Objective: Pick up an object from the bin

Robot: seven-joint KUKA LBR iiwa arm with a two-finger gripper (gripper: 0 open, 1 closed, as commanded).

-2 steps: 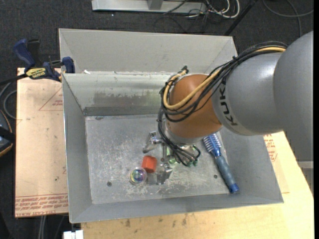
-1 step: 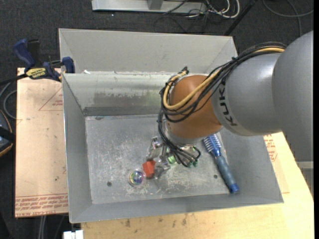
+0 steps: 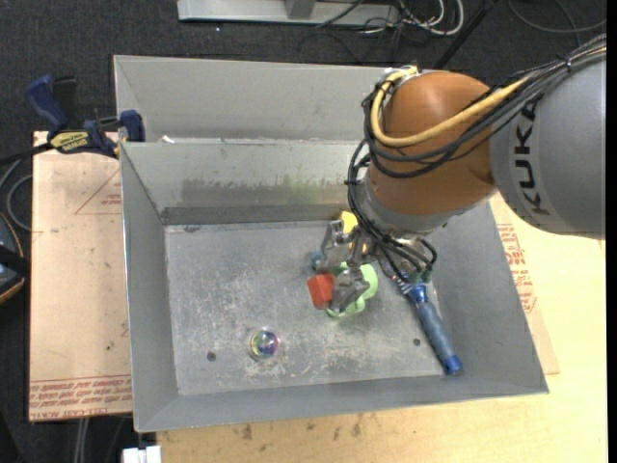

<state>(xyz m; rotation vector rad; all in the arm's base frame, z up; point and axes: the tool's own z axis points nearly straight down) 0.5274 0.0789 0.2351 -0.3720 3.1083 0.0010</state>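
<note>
Item under the gripper: a small red block (image 3: 320, 290), lying a little right of centre on the floor of the bin (image 3: 222, 268). The gripper (image 3: 339, 257) stands just above and slightly to the right of the red block, close over it. The view does not show whether the block is touched. Whether the gripper is open or closed cannot be told, as the orange cover (image 3: 429, 148) and the dark cables (image 3: 405, 258) on the wrist hide much of it.

Count of loose items: at least five.
- One red block, as above.
- One pale green piece (image 3: 357, 295), rounded, touching the red block on its right side and partly under the gripper.
- One blue pen (image 3: 436, 336), well to the right of the red block, lying slantwise with its lower end towards the front wall; its upper end sits under the hanging cables.
- One shiny ball (image 3: 263, 343), apart from the red block, to its lower left, alone on bare floor.
- One yellow piece, behind the gripper and partly hidden by it.

Obstruction: the pale green piece crowds the red block on the right. The block's left side is free.
</note>
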